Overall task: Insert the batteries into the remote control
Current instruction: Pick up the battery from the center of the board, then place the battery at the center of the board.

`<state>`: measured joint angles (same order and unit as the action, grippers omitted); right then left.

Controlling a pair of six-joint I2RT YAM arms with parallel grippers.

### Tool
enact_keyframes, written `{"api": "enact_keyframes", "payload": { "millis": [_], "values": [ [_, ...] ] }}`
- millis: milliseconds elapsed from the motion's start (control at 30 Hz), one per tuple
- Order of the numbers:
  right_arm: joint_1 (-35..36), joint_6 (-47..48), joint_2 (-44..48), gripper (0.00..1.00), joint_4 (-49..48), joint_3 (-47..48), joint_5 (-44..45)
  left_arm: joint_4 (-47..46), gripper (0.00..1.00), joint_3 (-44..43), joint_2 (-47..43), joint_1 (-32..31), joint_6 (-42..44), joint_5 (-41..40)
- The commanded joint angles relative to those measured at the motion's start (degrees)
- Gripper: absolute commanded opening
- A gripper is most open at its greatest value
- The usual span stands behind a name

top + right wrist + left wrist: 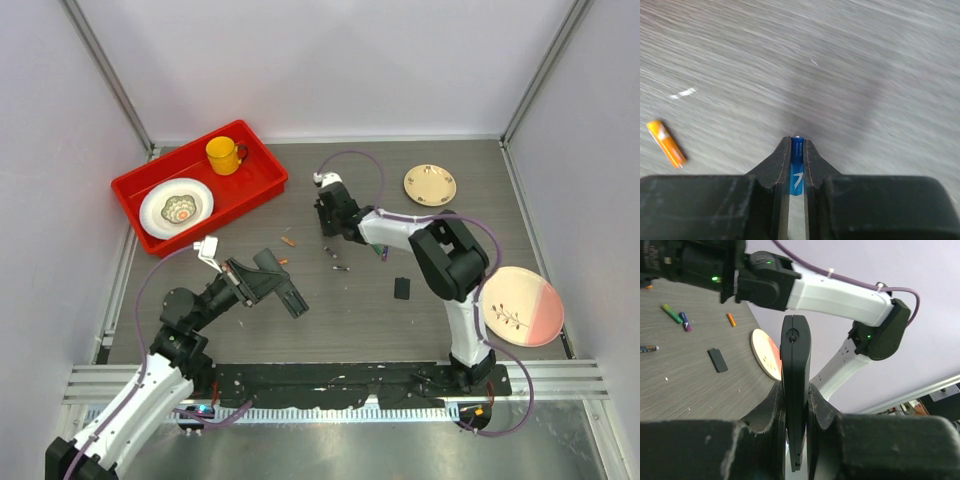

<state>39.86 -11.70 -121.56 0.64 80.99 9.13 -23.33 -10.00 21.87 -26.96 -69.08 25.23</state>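
Closest to the lens in the left wrist view, the left gripper (796, 405) is clenched on the remote (795, 370), which stands edge-on between the jaws and clear of the table (350, 320). The grip is on the broad faces near the middle, so the bar sticks out on both sides of the fingers. A push from a battery could lever it round or slide it through the pads. Its open battery bay shows at the lower right end in the top external view, facing up.

Low in the right wrist view, the right gripper (798, 150) pinches a blue battery (797, 172) lengthwise, only its tip showing past the fingers. So little sticks out that seating it could jam the fingertips against the remote first. A smooth round cell could also squirt out if it is squeezed at an angle. The blurred table suggests motion, which adds to that risk.

As for room, the middle of the table is wide open between the two arms. A red tray (240, 208) crowds the upper left, a pink plate (522, 305) sits at the right edge, and a cream plate (430, 184) lies upper right. A small black square piece (402, 288) lies right of centre. Loose cells, among them an orange battery (666, 143) and a green battery (671, 314), lie scattered mid-table where a low sweep could knock them.
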Motion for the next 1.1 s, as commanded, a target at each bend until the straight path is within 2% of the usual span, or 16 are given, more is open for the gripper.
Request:
{"api": "enact_keyframes", "payload": {
  "millis": [0, 133, 300, 700, 833, 900, 933, 1067],
  "values": [
    [-0.57, -4.90, 12.99, 0.01, 0.58, -5.74, 2.21, -13.91, 0.00, 0.95, 5.72, 0.24, -1.67, 5.52],
    [-0.39, -8.15, 22.31, 0.01, 0.94, -14.43, 1.69, -23.84, 0.00, 2.17, 10.82, 0.33, -2.55, 6.58],
    [-0.13, -10.26, 33.55, 0.01, 1.80, -21.92, 0.28, -26.24, 0.00, 1.65, 15.82, 0.24, -2.03, 7.46],
    [0.22, -11.59, 43.06, 0.01, 9.37, -29.04, -12.64, -32.57, 0.01, 1.56, 22.95, 0.24, -2.73, 10.18],
    [4.59, -7.47, 46.75, 0.01, 9.64, -33.25, -10.63, -33.00, 0.00, 1.65, 23.83, 0.24, -2.64, 10.71],
    [8.03, -3.25, 49.83, 0.01, 8.25, -35.10, -4.95, -33.53, 0.01, 1.74, 24.01, 0.15, -2.90, 11.24],
    [12.22, -1.41, 51.32, 0.01, 6.41, -38.59, -4.47, -34.05, 0.00, 1.91, 24.01, 0.24, -3.08, 11.15],
    [19.46, 3.35, 62.38, 0.01, -8.62, -50.47, -2.88, -33.27, 0.00, 4.37, 21.21, 0.24, -3.34, 8.08]
  ]
}}
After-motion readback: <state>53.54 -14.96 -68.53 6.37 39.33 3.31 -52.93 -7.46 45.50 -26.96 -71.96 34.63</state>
